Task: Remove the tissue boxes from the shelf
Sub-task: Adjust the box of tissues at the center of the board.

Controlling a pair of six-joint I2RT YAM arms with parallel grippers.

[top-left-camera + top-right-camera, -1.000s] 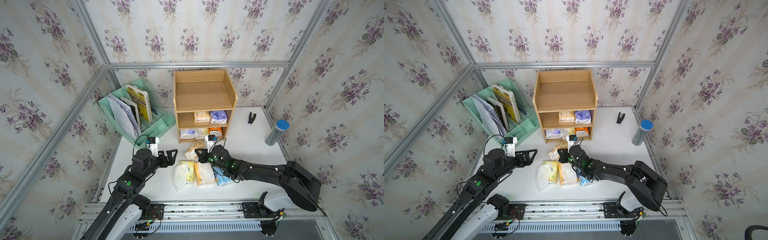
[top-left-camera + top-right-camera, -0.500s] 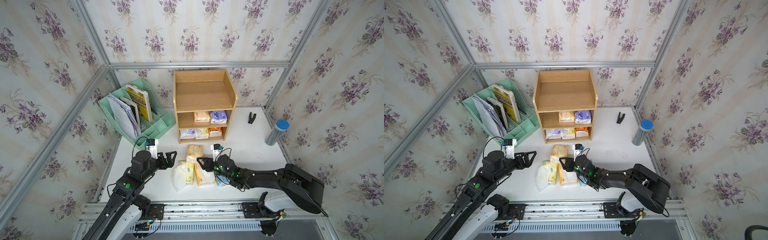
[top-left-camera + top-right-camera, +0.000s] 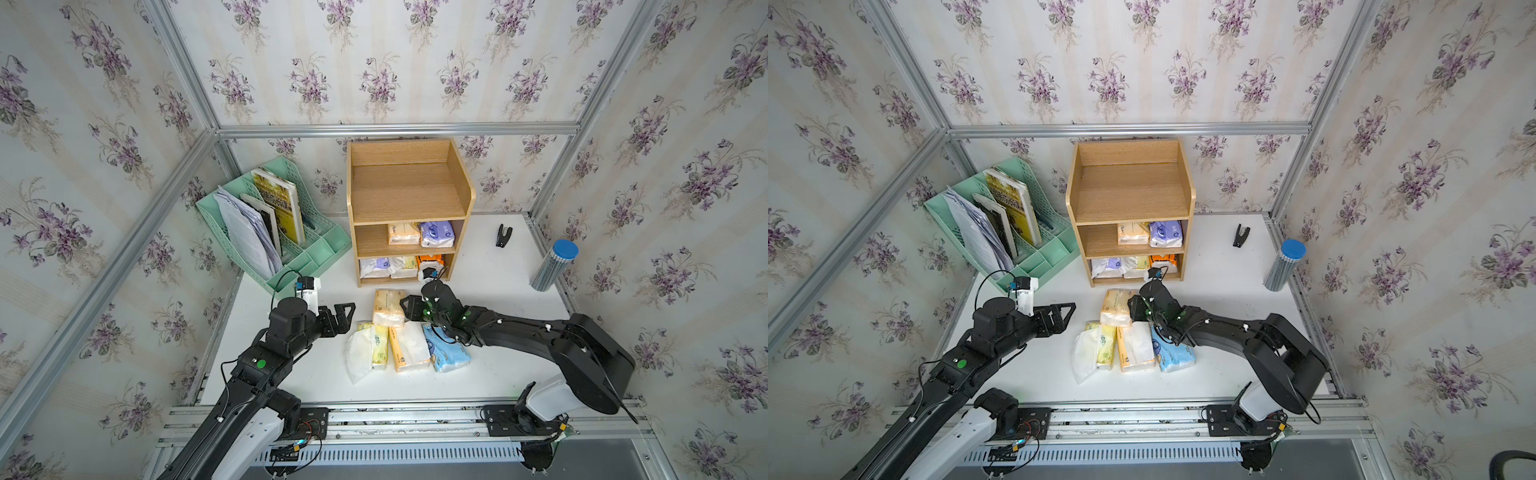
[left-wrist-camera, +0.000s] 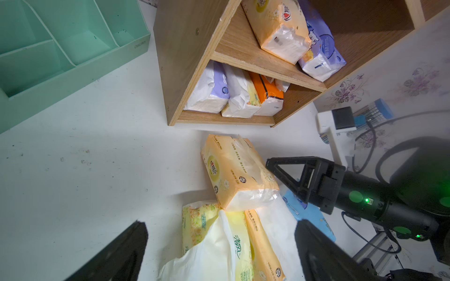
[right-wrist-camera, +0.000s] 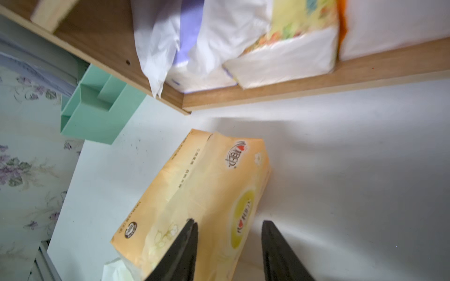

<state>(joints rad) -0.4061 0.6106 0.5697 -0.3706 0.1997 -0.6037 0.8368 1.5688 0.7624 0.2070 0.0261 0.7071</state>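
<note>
The left hand (image 3: 348,316) is seen empty above the counter (image 3: 498,291), its jaws spread wide, just beside the cluster of removed packs. Four tissue boxes are found off the shelf (image 3: 407,187). A yellow pack (image 3: 379,347) with white tissue spilling out is laid leftmost, an orange pack (image 3: 398,353) touches it, and a light blue pack (image 3: 449,351) is set on the far side of that. A pale orange pack (image 3: 388,305) is laid between this row and the shelf, its end overlapping the ends of the yellow and orange ones. The right hand (image 3: 409,309) is held low just beside this pale orange pack, partly over it. Its jaws are parted in the right wrist view, and nothing is clamped between them, so the pack is judged released.

On the shelf the top tier is bare. On the middle tier a second pale orange pack (image 3: 403,233) and a purple pack (image 3: 437,233) are kept side by side. On the bottom tier a white-and-purple pack (image 3: 374,266), a second yellow pack (image 3: 405,266) and a bright orange pack (image 3: 430,261) are packed together.

Four of nine are thus counted as removed and five are left, so the task is judged a little under half done.
</note>
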